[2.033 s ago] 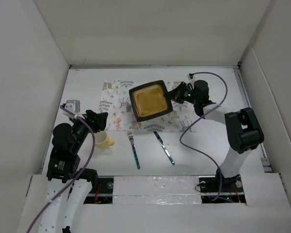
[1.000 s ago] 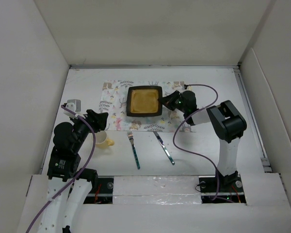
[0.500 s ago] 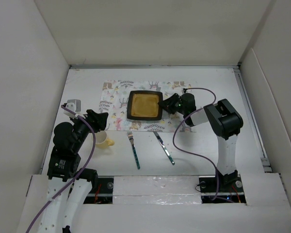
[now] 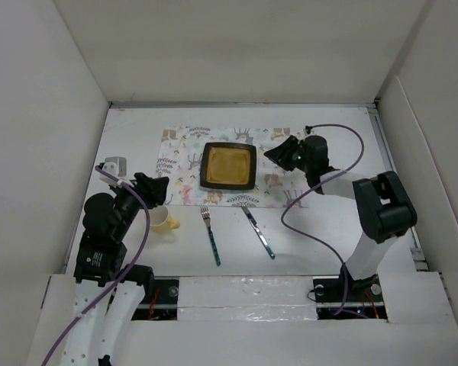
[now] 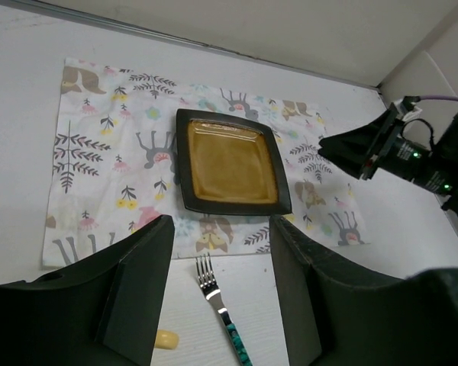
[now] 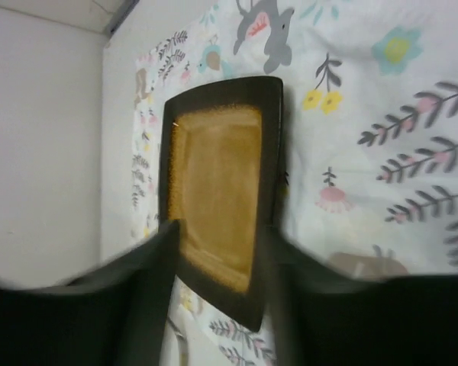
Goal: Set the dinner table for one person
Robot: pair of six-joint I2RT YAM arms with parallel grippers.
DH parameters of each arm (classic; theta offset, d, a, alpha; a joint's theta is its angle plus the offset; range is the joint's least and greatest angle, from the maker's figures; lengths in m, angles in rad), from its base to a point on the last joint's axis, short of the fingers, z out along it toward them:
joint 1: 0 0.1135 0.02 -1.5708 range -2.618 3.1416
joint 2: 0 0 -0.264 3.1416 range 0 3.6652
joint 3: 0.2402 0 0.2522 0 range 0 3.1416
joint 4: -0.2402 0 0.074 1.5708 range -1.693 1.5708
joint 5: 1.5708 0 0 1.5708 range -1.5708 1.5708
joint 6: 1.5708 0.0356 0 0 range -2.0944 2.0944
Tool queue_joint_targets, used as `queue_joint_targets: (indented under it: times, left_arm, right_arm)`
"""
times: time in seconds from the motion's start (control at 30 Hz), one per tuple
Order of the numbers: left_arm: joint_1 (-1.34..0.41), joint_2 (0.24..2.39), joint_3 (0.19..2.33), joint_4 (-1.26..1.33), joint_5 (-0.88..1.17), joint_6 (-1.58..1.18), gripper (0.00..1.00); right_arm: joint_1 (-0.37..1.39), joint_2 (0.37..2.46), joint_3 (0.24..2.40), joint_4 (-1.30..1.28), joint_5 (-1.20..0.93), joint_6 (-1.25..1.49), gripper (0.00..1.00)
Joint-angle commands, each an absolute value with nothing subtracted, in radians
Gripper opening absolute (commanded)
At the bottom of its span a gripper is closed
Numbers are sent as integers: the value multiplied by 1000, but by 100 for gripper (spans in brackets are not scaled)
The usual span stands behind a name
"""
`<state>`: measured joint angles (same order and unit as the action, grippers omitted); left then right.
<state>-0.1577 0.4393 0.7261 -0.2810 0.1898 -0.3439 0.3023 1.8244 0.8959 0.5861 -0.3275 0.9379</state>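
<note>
A square dark plate (image 4: 229, 166) with an amber inside lies flat on the animal-print placemat (image 4: 185, 152) on the white dinner table (image 4: 328, 221). My right gripper (image 4: 275, 155) hovers just right of the plate, open and apart from it. In the right wrist view the plate (image 6: 217, 183) shows between the blurred fingers (image 6: 154, 263). My left gripper (image 4: 159, 189) stands open and empty by a yellow cup (image 4: 166, 221). A fork (image 4: 211, 232) and a knife (image 4: 258, 231) lie in front of the placemat. The left wrist view shows the plate (image 5: 230, 160) and fork (image 5: 214, 288) beyond my left gripper (image 5: 220, 229).
A small grey-white camera (image 4: 114, 164) sits on the wrist of my left arm. Pale upright panels (image 4: 46, 152) wall the table on the left, back and right. The right arm's purple cable (image 4: 290, 213) loops over the table.
My right gripper has opened, let go of the plate and drawn back to the right. The plate now rests flat on the placemat. The left arm has stayed where it was.
</note>
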Motion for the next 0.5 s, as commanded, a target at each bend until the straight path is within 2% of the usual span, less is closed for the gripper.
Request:
queue_joint_targets:
  times: [0.0,0.03,0.07,0.13,0.17,0.2,0.27,0.3,0.37,0.4,0.47]
  left_arm:
    - [-164,429,721,-250,189,-348,49]
    - [-164,430,721,-249,192,-348,45]
    - [-164,426,721,-249,195,-347,35]
    - [-164,425,722,-248,193,-347,21]
    - [-164,431,724,-247,190,-347,7]
    - [-164,434,726,-250,192,-345,1]
    - [-164,437,726,-249,195,-345,0]
    - [-164,434,726,-245,193,-345,0]
    - [-164,439,730,-247,186,-345,0]
    - [-164,442,730,-252,183,-345,0]
    - [-164,437,730,-250,189,-345,3]
  right_arm:
    - [282,1668,862,419,-313,729,38]
    - [293,1628,850,370,-311,636,17]
    - [319,1558,822,279,-313,588,1]
    - [369,1481,784,180,-263,466,0]
    - [446,1410,764,82,-218,437,0]
    - [489,1382,724,40,-127,419,0]
    - [572,1336,683,-65,-62,402,0]
    - [644,1309,667,-87,-17,403,17]
    - [713,1293,628,-138,23,436,36]
    - [777,1289,618,-147,56,452,49]
    - [836,1293,612,-190,104,486,55]
